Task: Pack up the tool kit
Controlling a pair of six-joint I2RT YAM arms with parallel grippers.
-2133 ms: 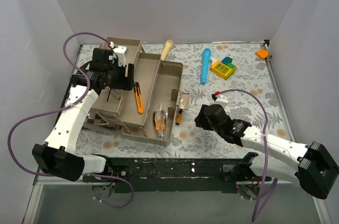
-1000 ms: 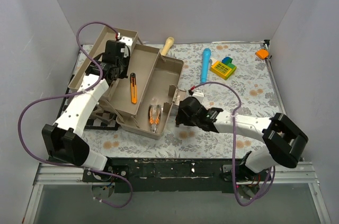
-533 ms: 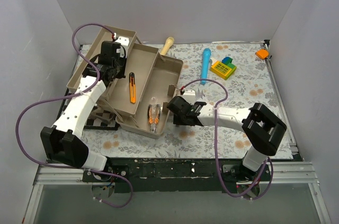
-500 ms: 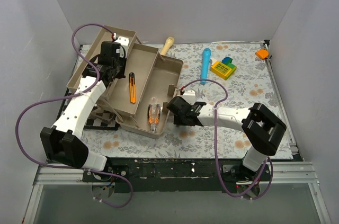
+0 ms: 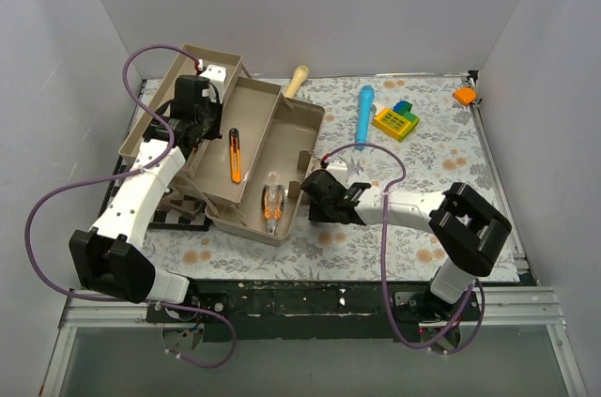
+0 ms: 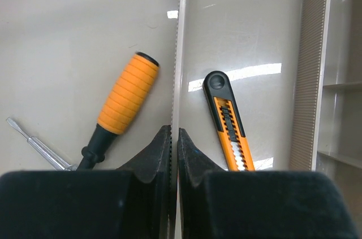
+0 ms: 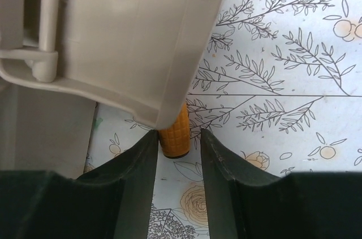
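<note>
Top external gives me the flowered table point(image 5: 432, 190) across the middle of the frame. The toolbox point(image 5: 286, 129) sits on its left part, opened out with its tan trays tilted. My left arm point(image 5: 141, 195) climbs the left side of the frame to the left gripper point(image 5: 194, 115), which is at the upper trays. My right arm point(image 5: 413, 209) lies low across the cloth from the lower right, and the right gripper point(image 5: 315, 198) is right against the box's lower right corner.

Well apart from the box, in the upper centre, a blue cylindrical tool point(image 5: 362, 115) lies just beside a yellow toy block point(image 5: 395, 120). A wooden handle point(image 5: 297, 83) pokes out past the box's top edge. Inside the middle tilted tray I see a utility knife point(image 5: 232, 155), with pliers point(image 5: 273, 205) in the separate compartment to the right, near its lower end.

On the left wrist view, the left gripper point(image 6: 174, 137) is pinched tight on a thin toothed tray wall point(image 6: 176, 52) that runs up the middle of the frame. A screwdriver point(image 6: 125, 95) lies left of that wall and the utility knife point(image 6: 229, 129) lies right of it.

On the right wrist view, a corner of the toolbox point(image 7: 130, 41) overhangs the cloth. An orange ribbed handle point(image 7: 174, 129) sticks out from beneath it. The right gripper point(image 7: 178, 137) straddles that handle with its jaws narrow, and a sliver of cloth shows on the handle's right side. I cannot tell whether the finger point(image 7: 136, 165) on the left touches it.
</note>
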